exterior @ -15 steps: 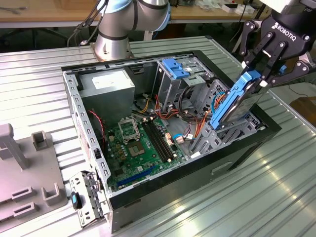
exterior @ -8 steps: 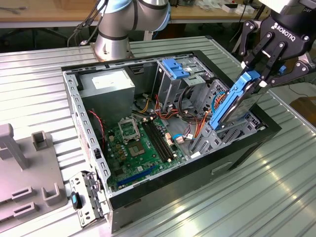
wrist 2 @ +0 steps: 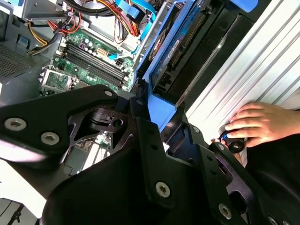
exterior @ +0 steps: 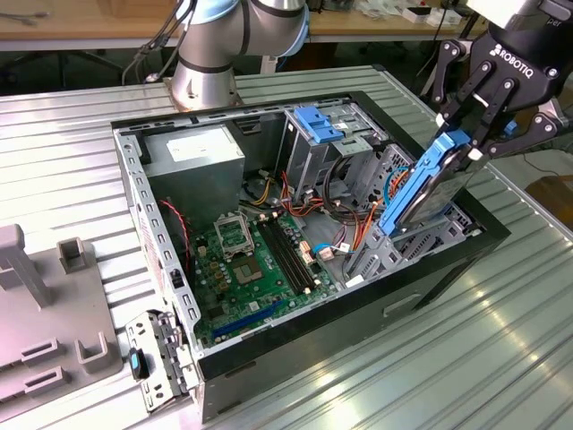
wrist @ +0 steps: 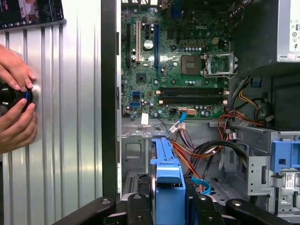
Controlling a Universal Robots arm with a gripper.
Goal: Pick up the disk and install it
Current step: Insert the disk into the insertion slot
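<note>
In the exterior view my gripper (exterior: 466, 141) is shut on the top end of the disk (exterior: 431, 188), a dark drive in a bright blue carrier rail. The disk hangs steeply tilted over the open computer case (exterior: 340, 309). Its lower end dips into the grey bay at the case's corner on the exterior view's right. The first wrist view has the disk's blue rail (wrist: 166, 173) running out from between my fingers (wrist: 137, 208) toward the bay. In the second wrist view the disk (wrist 2: 185, 49) stretches away from the gripper (wrist 2: 157, 119) along the case wall.
Inside the case lie a green motherboard (exterior: 255, 260), a grey power supply (exterior: 192, 157), bundled cables (exterior: 345, 193) and an upright drive cage topped by a blue bracket (exterior: 318, 121). A person's hands (wrist: 16, 103) hold a small black device on the ribbed metal table beside the case. A grey fixture (exterior: 45, 313) stands at the exterior view's left.
</note>
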